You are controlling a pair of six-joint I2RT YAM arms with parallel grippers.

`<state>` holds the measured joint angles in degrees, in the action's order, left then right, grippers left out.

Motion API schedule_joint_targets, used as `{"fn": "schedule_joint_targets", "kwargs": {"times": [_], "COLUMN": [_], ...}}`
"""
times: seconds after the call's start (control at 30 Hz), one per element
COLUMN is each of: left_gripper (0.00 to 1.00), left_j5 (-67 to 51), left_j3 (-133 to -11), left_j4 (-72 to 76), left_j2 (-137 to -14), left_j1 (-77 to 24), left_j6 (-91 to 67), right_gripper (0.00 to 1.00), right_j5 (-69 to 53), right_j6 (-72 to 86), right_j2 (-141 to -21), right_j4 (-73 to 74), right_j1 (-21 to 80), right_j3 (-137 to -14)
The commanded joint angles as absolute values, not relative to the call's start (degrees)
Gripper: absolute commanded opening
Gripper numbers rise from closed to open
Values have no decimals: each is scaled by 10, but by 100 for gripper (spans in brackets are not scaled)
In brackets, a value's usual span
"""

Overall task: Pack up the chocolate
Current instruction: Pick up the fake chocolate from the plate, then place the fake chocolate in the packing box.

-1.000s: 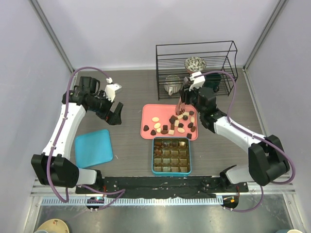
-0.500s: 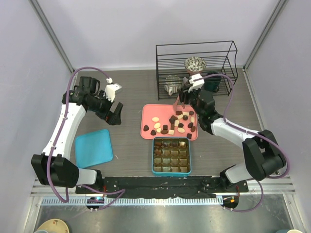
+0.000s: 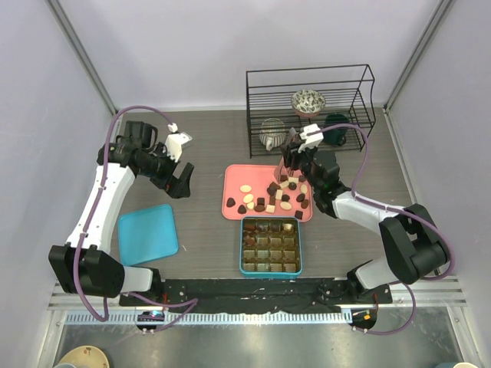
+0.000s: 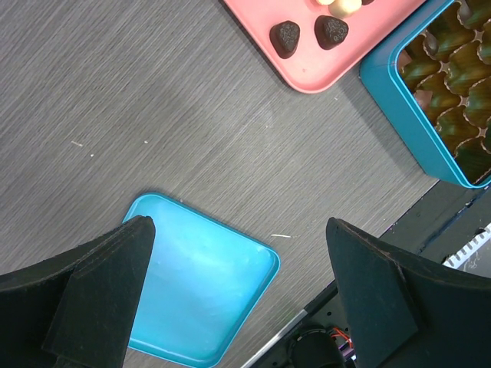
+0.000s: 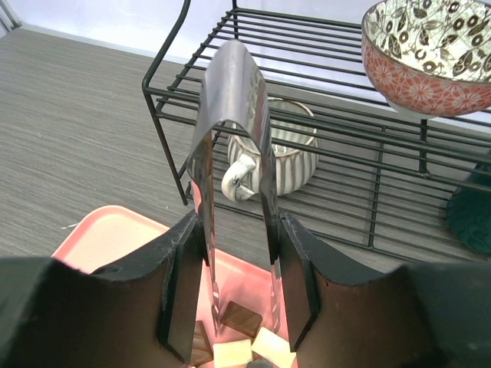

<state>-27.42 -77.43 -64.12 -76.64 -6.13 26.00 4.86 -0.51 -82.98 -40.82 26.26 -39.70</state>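
Chocolate lies on the tray (rack behind, box in front).

Brown and cream chocolates are dotting the pink tray; the mug is showing grey stripes, the tongs gleaming silver.

**Small bite-size chocolate pieces, square, round and heart-like, scattered loose**

Strewn singly on a flat pink plastic tray just right of centre in the top view. Dark brown, mid brown and cream-white, crowded toward the right half. Two dark heart-like ones at the left wrist view's top edge.
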Motion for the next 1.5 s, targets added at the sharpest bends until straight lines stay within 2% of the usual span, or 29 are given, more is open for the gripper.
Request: {"fn": "schedule_joint_targets", "kwargs": {"times": [0.0,0.5,0.9,1.17,1.47], "left_gripper": [100,100,100,100,100], "left_j5": [-279,-278,-270,-259,-246], "left_j3": [-785,-779,-773,-761,-728], "left_j4": [-645,-644,-632,-630,-611], "left_j2": [-751,-750,-752,-743,-723], "left_j1": [-62,-62,-62,-62,-61], "left_j6": [268,272,263,264,240], "right_gripper": [46,27,25,25,26], "right_j5": [51,93,169,171,219], "right_j6": [15,3,-107,-22,35], "right_j2": [-817,-785,-672,-526,-490], "right_j4": [-434,-391,-288,-149,-48], "right_j1": [266,289,426,522,660], "right_j3": [-382,-399,-462,-423,-425]}}
